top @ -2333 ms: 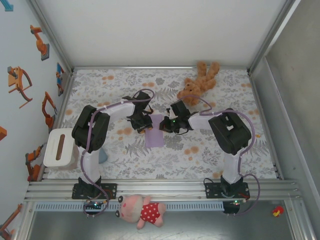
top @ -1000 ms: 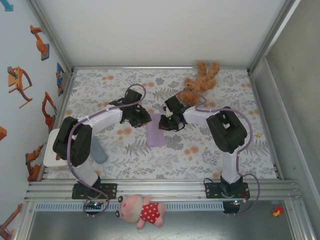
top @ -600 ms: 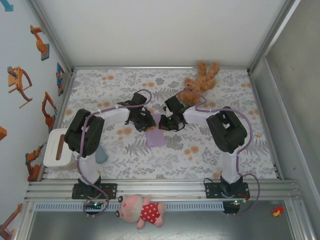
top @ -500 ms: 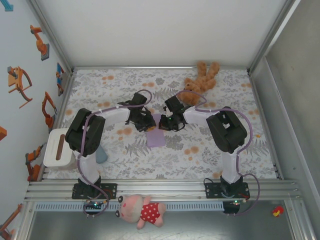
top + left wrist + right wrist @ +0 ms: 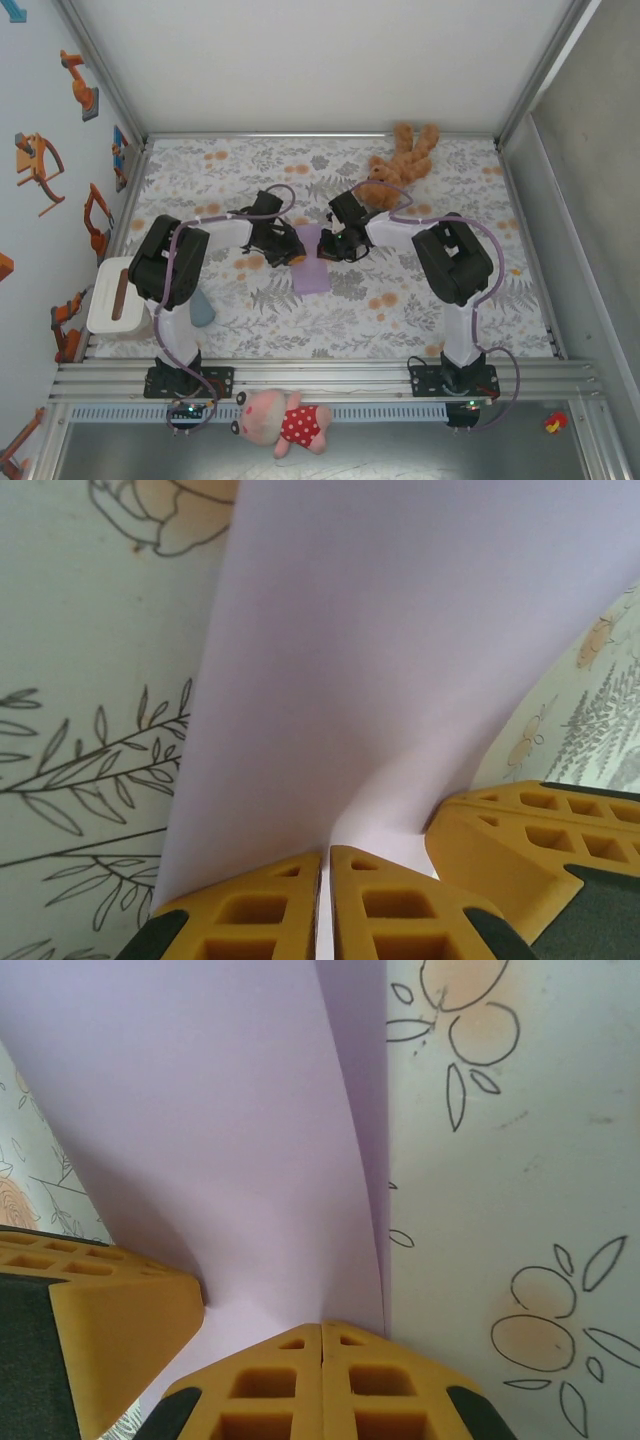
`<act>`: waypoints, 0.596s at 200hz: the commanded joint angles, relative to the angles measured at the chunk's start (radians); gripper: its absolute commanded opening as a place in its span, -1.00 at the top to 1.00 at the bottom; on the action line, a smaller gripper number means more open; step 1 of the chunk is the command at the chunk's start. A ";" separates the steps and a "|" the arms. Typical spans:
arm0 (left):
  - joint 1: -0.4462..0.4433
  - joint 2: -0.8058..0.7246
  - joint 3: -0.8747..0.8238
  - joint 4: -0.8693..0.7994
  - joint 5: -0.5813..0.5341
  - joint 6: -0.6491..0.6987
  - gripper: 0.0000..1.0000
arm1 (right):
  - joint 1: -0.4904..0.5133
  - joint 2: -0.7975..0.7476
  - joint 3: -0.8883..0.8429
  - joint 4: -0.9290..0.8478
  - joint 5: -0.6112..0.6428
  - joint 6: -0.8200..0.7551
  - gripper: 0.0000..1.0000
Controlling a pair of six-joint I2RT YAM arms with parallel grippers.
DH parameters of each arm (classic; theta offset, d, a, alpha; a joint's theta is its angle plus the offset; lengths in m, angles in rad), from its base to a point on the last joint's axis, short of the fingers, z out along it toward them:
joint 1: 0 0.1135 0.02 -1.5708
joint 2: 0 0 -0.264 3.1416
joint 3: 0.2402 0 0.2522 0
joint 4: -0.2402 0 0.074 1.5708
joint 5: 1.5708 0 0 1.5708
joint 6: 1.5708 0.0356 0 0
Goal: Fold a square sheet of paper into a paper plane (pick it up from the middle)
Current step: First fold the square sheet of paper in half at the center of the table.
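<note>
Top external view: shows the square sheet of paper point(image 5: 312, 272) lying mid-way on the floral surface point(image 5: 380, 320), between the two arms. Shows the left gripper point(image 5: 296, 250) shifted slightly within the last second, at the sheet's left edge. Left wrist view: confirms yellow fingers point(image 5: 250, 915) slightly apart at that lilac edge, paper bulging upward. Right wrist view: shows the right gripper point(image 5: 322, 1355) clamped on the opposite edge, as before. Suggests a two-sided hold being set up for lifting or a first crease.
</note>
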 commanded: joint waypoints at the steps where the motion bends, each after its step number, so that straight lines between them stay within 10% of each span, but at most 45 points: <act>1: 0.032 -0.012 -0.065 -0.011 -0.015 0.034 0.77 | 0.016 0.101 -0.042 -0.178 0.122 -0.018 1.00; 119: 0.096 -0.213 -0.160 0.227 0.107 -0.034 0.74 | 0.018 0.107 -0.042 -0.201 0.143 -0.028 1.00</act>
